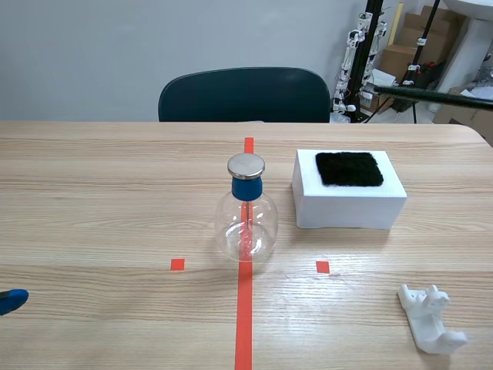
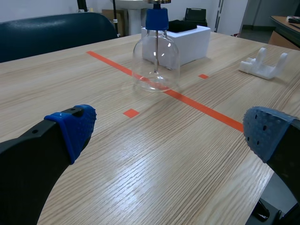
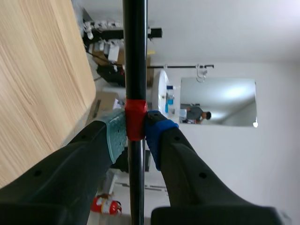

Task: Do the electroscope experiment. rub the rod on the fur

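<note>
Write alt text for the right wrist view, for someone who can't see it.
The right gripper is shut on a black rod, its pads pressing a red band on the rod. A wooden table lies beside them.

left gripper (image 2: 169,130) low, fingers (image 2: 71,127) wide apart, right gripper (image 3: 136,131) clamped on rod (image 3: 135,56)

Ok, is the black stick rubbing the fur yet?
No, the black rod is held up in the air, clear of the black fur lying on top of the white block.
</note>
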{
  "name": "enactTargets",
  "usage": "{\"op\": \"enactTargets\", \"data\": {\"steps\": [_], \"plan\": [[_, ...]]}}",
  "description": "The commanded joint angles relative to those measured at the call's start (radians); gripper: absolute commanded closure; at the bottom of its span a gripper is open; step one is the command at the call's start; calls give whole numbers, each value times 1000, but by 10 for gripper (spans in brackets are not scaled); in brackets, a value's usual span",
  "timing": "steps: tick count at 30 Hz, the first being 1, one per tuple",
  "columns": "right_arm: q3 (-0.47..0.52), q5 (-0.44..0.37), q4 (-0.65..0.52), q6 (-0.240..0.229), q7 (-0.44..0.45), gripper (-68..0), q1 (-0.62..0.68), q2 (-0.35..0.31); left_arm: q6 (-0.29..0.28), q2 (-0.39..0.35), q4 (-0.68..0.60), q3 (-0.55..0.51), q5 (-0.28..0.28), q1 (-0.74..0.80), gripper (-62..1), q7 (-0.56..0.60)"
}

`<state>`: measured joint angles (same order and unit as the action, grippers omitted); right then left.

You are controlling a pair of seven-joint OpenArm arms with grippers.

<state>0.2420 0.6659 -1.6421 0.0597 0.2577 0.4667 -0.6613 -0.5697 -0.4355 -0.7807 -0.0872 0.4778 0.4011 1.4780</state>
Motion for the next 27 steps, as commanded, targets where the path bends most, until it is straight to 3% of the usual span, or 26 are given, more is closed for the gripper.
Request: {"op": "enactTargets", "data": {"steps": [1,8,21,27], "plan": [[5,-11,-3,15,-10,-24,-37,-49,-1,-6,-15,-4,-13,-2,-623,21],[-37,50,53,15,-58,-24,-127,-103,-1,-6,-15,-4,-13,-2,-623,21],[-366,399,254,16,-242,-24,-419,-148,-1,-6,-15,-4,-13,-2,-623,21],[-548,422,298,15,-306,-24,-517,-209,-1,-6,-15,-4,-13,-2,-623,21]]}}
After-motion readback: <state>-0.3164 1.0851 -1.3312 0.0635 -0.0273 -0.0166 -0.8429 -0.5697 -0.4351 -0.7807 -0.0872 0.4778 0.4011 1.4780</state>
